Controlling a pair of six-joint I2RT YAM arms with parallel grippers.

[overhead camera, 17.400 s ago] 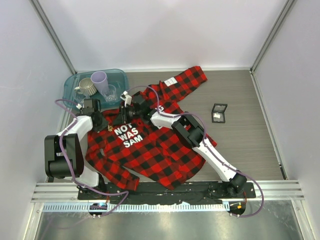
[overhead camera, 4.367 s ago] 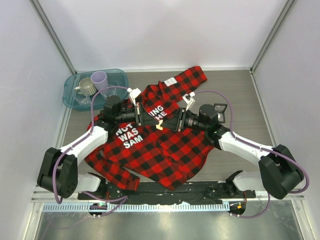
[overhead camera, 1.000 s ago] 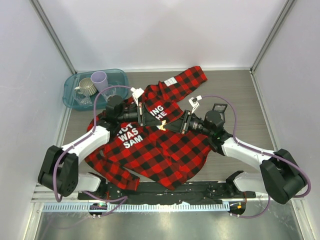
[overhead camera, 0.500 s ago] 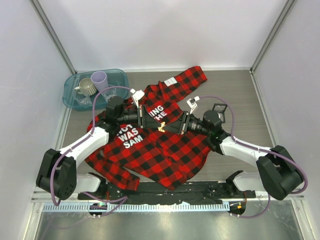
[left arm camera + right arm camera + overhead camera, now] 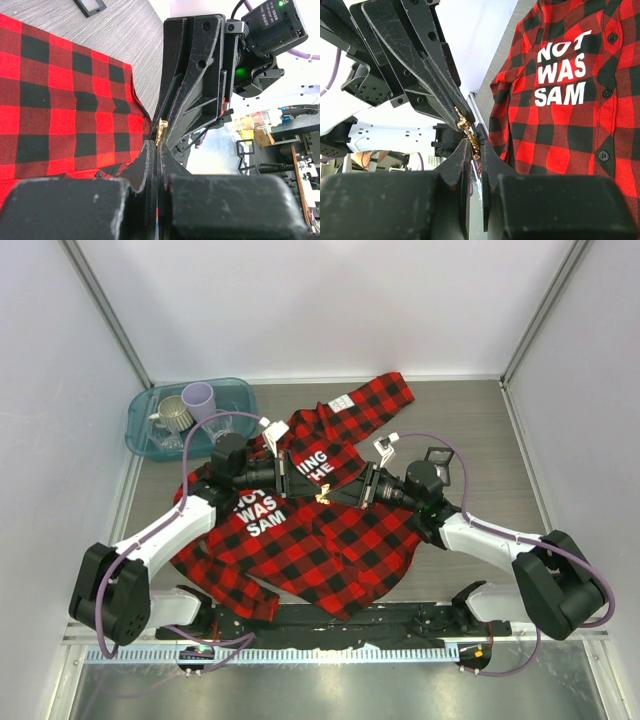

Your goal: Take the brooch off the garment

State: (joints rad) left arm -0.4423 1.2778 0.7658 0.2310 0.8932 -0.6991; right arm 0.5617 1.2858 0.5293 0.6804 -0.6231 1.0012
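Right end effector [image 5: 475,146] has its two fingers drawn nearly together on the lower end of the brooch [image 5: 465,122], pinching it, as the right wrist view shows; left end effector [image 5: 154,146] faces it from the other side with its fingers pressed flat against each other and no gap showing, their tips at the other end of the gold pin [image 5: 160,131]; whether those tips clamp the pin or only touch it I cannot tell.

From above, the two end effectors meet tip to tip over the middle of the garment [image 5: 330,540], with the brooch [image 5: 322,497] a small yellow speck between them, just beside the lettering; whether it is still caught in the cloth cannot be made out.

The red-and-black plaid garment lies spread on the bench [image 5: 480,430], its white block letters [image 5: 258,512] under the left arm, one sleeve with a small white label [image 5: 341,401] reaching toward the far wall; a small black box [image 5: 441,457] sits on the bench just behind the right arm; a blue tub [image 5: 238,391] at the far left holds a purple cup [image 5: 198,398] and a mug [image 5: 172,412].
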